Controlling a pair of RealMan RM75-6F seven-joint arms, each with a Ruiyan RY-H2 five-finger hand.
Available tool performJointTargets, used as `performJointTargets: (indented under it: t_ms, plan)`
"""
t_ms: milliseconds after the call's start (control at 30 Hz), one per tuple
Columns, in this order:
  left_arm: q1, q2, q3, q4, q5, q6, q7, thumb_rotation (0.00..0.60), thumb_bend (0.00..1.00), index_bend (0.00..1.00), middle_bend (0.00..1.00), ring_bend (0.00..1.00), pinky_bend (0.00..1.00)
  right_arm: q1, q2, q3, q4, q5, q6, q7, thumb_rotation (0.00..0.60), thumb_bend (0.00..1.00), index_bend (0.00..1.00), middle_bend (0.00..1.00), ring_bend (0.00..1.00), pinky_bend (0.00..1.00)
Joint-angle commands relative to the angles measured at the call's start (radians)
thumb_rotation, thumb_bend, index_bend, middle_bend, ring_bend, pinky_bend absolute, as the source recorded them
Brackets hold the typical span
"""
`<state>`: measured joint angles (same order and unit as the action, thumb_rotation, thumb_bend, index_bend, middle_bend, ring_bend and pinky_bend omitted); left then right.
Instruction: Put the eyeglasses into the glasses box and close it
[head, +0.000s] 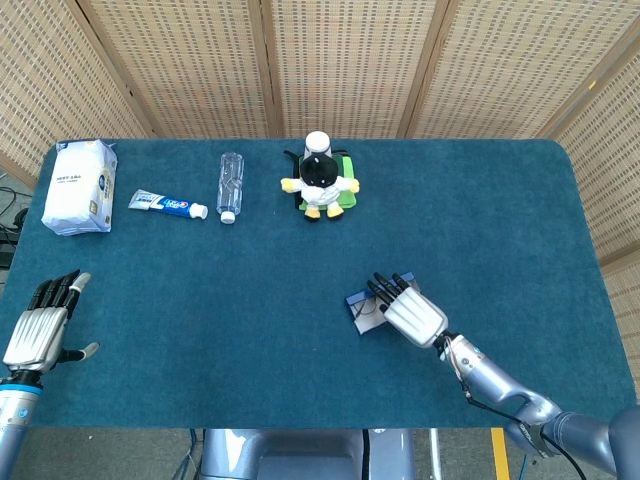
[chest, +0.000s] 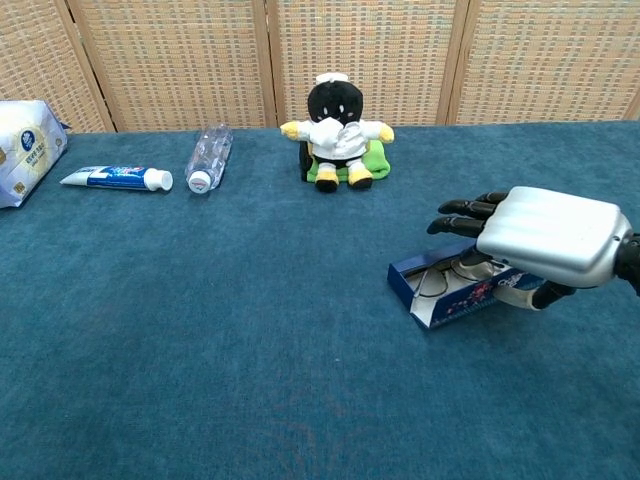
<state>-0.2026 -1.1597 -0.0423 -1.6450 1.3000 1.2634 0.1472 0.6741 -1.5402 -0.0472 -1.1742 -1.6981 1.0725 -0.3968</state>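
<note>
The blue glasses box (chest: 432, 296) lies open on the blue cloth, right of centre, and the thin wire eyeglasses (chest: 437, 280) show inside it. My right hand (chest: 545, 236) lies over the box's right part, fingers stretched above it and thumb against its near side, gripping it. In the head view the right hand (head: 407, 311) covers most of the glasses box (head: 360, 305); only its left end and far right corner show. My left hand (head: 38, 327) hovers at the table's near left corner, fingers apart and holding nothing.
Along the far side lie a white tissue pack (head: 78, 186), a toothpaste tube (head: 167, 204) and a clear water bottle (head: 230, 185). A black-and-white plush toy (head: 320, 180) sits on something green at the far middle.
</note>
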Motion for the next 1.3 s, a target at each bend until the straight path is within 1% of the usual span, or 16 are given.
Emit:
performJointTargets:
  t_ms: [33, 333, 633, 933, 1133, 1300]
  plan:
    - [-0.001, 0.000, 0.000, 0.000, 0.001, -0.001, 0.001, 0.600, 0.03, 0.00, 0.00, 0.00, 0.00, 0.008, -0.004, 0.006, 0.003, -0.004, -0.003, -0.016, 0.600, 0.57, 0.71, 0.12, 0.00, 0.20]
    - [0.000, 0.002, 0.001, 0.001, 0.001, -0.001, -0.003, 0.600, 0.03, 0.00, 0.00, 0.00, 0.00, 0.043, 0.000, 0.043, -0.025, 0.024, -0.057, -0.069, 0.600, 0.57, 0.71, 0.12, 0.00, 0.20]
    - [0.000, 0.002, 0.000, 0.002, -0.002, -0.002, -0.004, 0.600, 0.03, 0.00, 0.00, 0.00, 0.00, 0.087, -0.014, 0.089, -0.013, 0.067, -0.112, -0.103, 0.600, 0.57, 0.71, 0.12, 0.00, 0.20]
    - [-0.002, 0.000, -0.001, 0.003, -0.008, -0.006, 0.002, 0.600, 0.03, 0.00, 0.00, 0.00, 0.00, 0.126, -0.028, 0.124, -0.012, 0.103, -0.154, -0.150, 0.600, 0.57, 0.71, 0.12, 0.00, 0.20]
    - [-0.004, 0.000, -0.002, 0.004, -0.011, -0.010, 0.002, 0.600, 0.03, 0.00, 0.00, 0.00, 0.00, 0.165, -0.065, 0.151, 0.011, 0.142, -0.203, -0.212, 0.600, 0.57, 0.71, 0.12, 0.00, 0.20]
    - [-0.003, 0.001, -0.002, 0.006, -0.011, -0.010, -0.001, 0.600, 0.03, 0.00, 0.00, 0.00, 0.00, 0.181, -0.088, 0.167, 0.033, 0.162, -0.210, -0.247, 0.600, 0.57, 0.71, 0.12, 0.00, 0.20]
